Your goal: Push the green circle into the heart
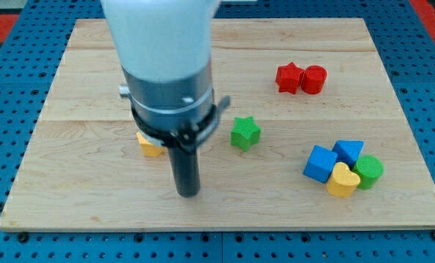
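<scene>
The green circle [369, 170] sits at the view's right, touching the right side of the yellow heart [342, 180]. A blue cube [320, 163] touches the heart's left and a blue block [349, 151] sits just above it. My tip [188, 193] is far to the left of this cluster, near the board's bottom edge, touching no block.
A green star [244, 132] lies right of the rod. A yellow block [150, 145] is partly hidden behind the arm. A red star [289, 77] and a red cylinder [314, 79] sit together at the upper right. The wooden board [78, 190] lies on a blue pegboard.
</scene>
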Robot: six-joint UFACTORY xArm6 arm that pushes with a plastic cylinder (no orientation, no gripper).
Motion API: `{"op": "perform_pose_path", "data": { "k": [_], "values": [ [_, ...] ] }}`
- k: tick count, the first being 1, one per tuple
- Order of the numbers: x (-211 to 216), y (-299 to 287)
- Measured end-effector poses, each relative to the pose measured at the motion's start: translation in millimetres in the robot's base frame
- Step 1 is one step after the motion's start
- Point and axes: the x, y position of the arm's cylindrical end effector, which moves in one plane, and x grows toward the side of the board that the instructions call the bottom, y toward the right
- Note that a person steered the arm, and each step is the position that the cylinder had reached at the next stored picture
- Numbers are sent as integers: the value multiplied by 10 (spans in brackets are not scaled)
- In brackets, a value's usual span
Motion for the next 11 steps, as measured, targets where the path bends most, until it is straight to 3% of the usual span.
{"op": "perform_pose_path", "data": {
  "k": [2,4,5,9,11],
  "values": [
    [391,1096],
    [298,2478],
    [99,2860],
    [-423,2841],
    [-429,2656]
  ]
}}
